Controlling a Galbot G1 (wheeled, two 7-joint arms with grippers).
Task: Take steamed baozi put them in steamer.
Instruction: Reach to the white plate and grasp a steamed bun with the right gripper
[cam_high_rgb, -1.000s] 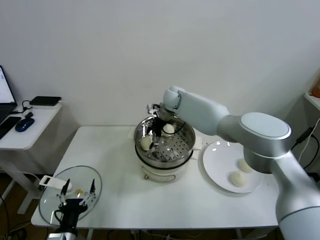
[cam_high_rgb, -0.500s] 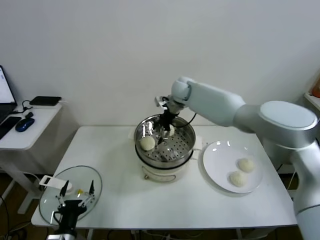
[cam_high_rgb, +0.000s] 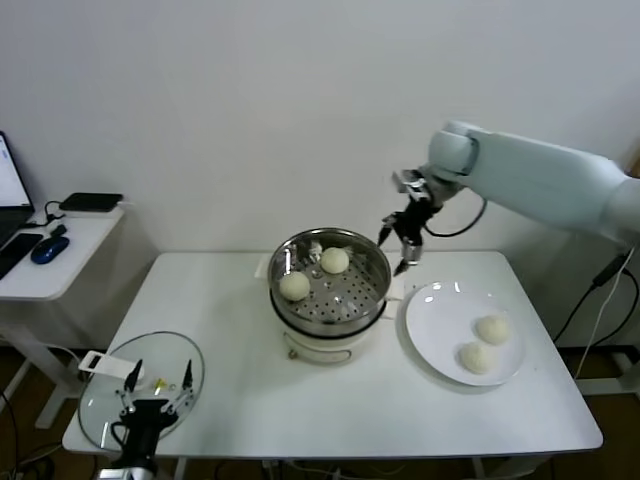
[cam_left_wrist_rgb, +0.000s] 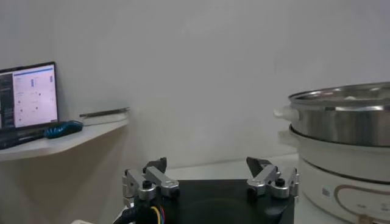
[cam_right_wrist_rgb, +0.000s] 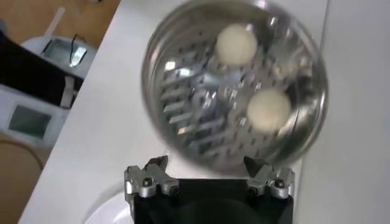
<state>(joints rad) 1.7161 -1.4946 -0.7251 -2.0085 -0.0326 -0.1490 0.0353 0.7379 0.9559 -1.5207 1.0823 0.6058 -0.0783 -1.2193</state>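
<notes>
The white rectangular table (cam_high_rgb: 330, 410) carries everything. On it, near the middle, stands the round shiny stainless-steel steamer basket with a perforated bottom (cam_high_rgb: 345, 295), seated on a cream-white cooker base (cam_high_rgb: 325, 345). To its right lies a flat round white plate (cam_high_rgb: 435, 340), and at the front left corner lies a round glass lid (cam_high_rgb: 160, 375).

The right gripper (cam_high_rgb: 400, 243) hangs in the air above the table, between the steamer and the plate and a little behind them. Its two fingers are spread wide apart and nothing is between them. The left gripper (cam_high_rgb: 155, 388) is low at the front left corner, over the glass lid; its fingers are apart too, and empty.

Two small round cream-white steamed baozi are inside the steamer: one (cam_high_rgb: 294, 286) at the left side, one (cam_high_rgb: 335, 260) toward the back. They are near each other but do not touch. Two more baozi (cam_high_rgb: 491, 329) (cam_high_rgb: 477, 357) lie on the right part of the plate, just beside each other.
</notes>
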